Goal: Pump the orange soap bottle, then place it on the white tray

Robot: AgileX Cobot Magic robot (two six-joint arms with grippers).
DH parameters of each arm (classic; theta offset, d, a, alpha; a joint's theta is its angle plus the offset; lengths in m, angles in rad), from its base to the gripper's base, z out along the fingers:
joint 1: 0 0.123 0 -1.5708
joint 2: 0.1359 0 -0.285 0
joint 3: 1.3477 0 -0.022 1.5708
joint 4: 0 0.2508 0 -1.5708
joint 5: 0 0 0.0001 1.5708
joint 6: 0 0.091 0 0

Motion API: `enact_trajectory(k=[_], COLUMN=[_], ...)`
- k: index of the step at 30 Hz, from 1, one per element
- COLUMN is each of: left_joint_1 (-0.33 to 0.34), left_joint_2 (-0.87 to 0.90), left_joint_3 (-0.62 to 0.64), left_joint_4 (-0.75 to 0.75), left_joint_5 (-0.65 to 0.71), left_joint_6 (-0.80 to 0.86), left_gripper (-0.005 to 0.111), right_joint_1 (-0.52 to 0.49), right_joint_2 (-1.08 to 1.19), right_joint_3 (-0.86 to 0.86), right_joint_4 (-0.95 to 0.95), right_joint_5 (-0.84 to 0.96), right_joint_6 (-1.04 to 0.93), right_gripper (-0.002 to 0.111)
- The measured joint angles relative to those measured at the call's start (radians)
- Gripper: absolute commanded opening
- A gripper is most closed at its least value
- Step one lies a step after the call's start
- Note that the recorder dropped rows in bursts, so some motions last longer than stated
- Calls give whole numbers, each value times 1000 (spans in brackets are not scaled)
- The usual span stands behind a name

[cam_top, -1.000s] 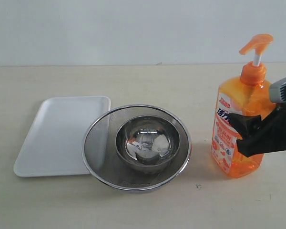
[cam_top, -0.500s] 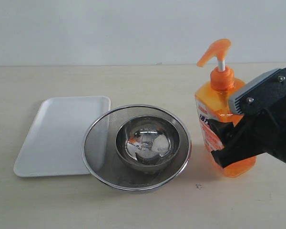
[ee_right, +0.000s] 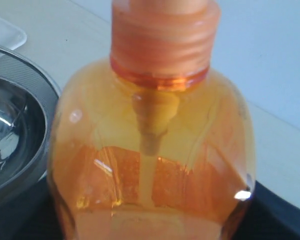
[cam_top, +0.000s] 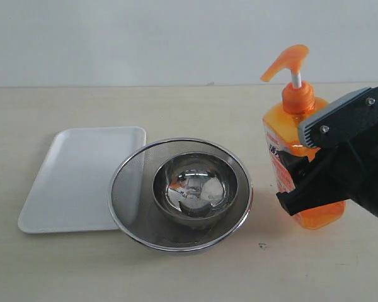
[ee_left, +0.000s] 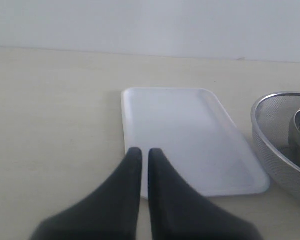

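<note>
The right jaws were clamped on the orange soap bottle [cam_top: 282, 129], one black finger [cam_top: 315, 182] wrapped across the front of its labelled body, the other hidden behind. From the right wrist, the bottle [ee_right: 150, 165] sat squarely between the jaws and filled the view, orange liquid inside and the ribbed collar [ee_right: 162, 42] above. It leaned clearly, its top tipped toward the sieve, with its pump head [cam_top: 286, 63] raised on the white stem above the jaws, spout turned away from them toward the sieve. Whether its base touched the desk [cam_top: 176, 107] I could not tell.

Just beside the right jaws sat the steel mesh sieve [cam_top: 129, 189] with a shiny bowl [cam_top: 195, 189] inside it. Beyond that, well apart from the right jaws, lay the white tray [cam_top: 75, 179], flat on the desk with the sieve's rim overlapping its near corner.

Over on the other side, the left jaws were clenched, fingers [ee_left: 125, 200] pressed almost together, and held nothing. Their tips hung over the near edge of the tray [ee_left: 185, 135], which stretched away ahead of them. The sieve [ee_left: 270, 135] showed off to one side of those jaws.
</note>
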Motion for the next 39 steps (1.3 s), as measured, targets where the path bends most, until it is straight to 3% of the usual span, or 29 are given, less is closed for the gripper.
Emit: enact_trajectory(k=[39], left_joint_1=[0], left_joint_2=[0], left_joint_3=[0], left_joint_4=[0], left_joint_5=[0], left_joint_6=[0], left_gripper=[5], right_joint_1=[21], right_joint_2=[64], right_joint_3=[-6], right_joint_4=[-36], right_joint_5=[-33], right_joint_6=[48], right_gripper=[1])
